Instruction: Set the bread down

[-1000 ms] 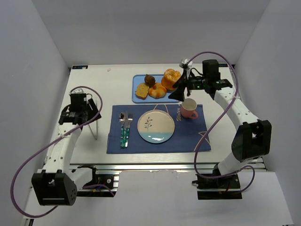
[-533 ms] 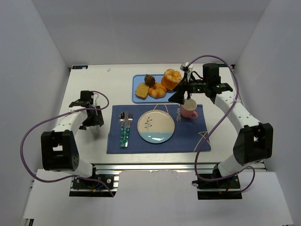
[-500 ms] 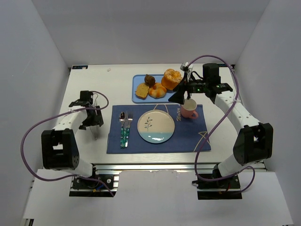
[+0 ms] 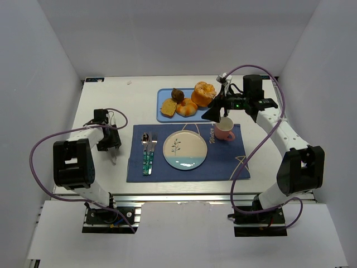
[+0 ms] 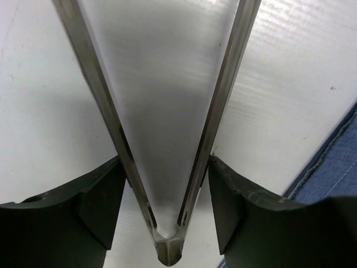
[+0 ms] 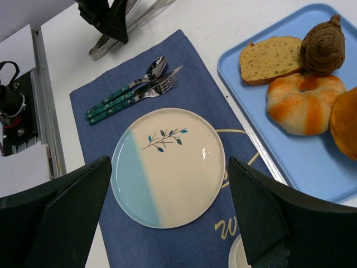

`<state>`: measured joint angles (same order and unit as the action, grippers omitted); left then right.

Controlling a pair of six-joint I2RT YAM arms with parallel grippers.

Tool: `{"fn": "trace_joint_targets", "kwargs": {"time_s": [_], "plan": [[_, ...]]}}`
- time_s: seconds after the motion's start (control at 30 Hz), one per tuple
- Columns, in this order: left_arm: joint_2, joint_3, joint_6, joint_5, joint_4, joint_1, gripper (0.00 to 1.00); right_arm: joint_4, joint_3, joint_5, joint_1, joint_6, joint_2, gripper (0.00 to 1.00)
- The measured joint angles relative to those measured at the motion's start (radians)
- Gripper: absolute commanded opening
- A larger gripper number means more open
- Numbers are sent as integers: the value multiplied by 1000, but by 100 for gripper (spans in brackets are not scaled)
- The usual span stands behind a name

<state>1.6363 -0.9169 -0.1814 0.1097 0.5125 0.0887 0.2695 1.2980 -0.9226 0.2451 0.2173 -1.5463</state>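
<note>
The bread (image 4: 187,109), a small glossy golden ring-topped roll, lies on the blue tray (image 4: 163,96); it also shows in the right wrist view (image 6: 304,103). The white and pale-blue plate (image 4: 184,149) sits bare on the blue placemat (image 4: 223,162), and the right wrist view looks down on it (image 6: 167,167). My right gripper (image 4: 215,114) is open and empty, hovering above the mat between tray and plate, right of the bread. My left gripper (image 4: 110,144) is closing on metal tongs (image 5: 167,139) left of the mat, with the tong tips on the table.
On the tray also lie a tan bread slice (image 6: 270,58), a dark brown pastry (image 6: 323,36) and a larger orange bun (image 4: 203,92). A spoon and fork (image 4: 148,151) lie left of the plate. A pink mug (image 4: 225,128) stands just under my right gripper.
My left arm has folded in, its elbow swinging over the table, while its gripper and the tongs stay beside the mat's left edge. My right gripper has shifted only slightly.
</note>
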Motion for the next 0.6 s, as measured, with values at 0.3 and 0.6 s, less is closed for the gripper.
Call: {"fn": "trace_joint_targets", "kwargs": {"time_s": [0.3, 0.6], "plan": [[10, 5, -14, -17, -72, 10, 25, 2, 0, 3, -10, 0, 0, 89], [-110, -11, -92, -227, -37, 8, 21, 7, -1, 3, -24, 0, 0, 89]]}}
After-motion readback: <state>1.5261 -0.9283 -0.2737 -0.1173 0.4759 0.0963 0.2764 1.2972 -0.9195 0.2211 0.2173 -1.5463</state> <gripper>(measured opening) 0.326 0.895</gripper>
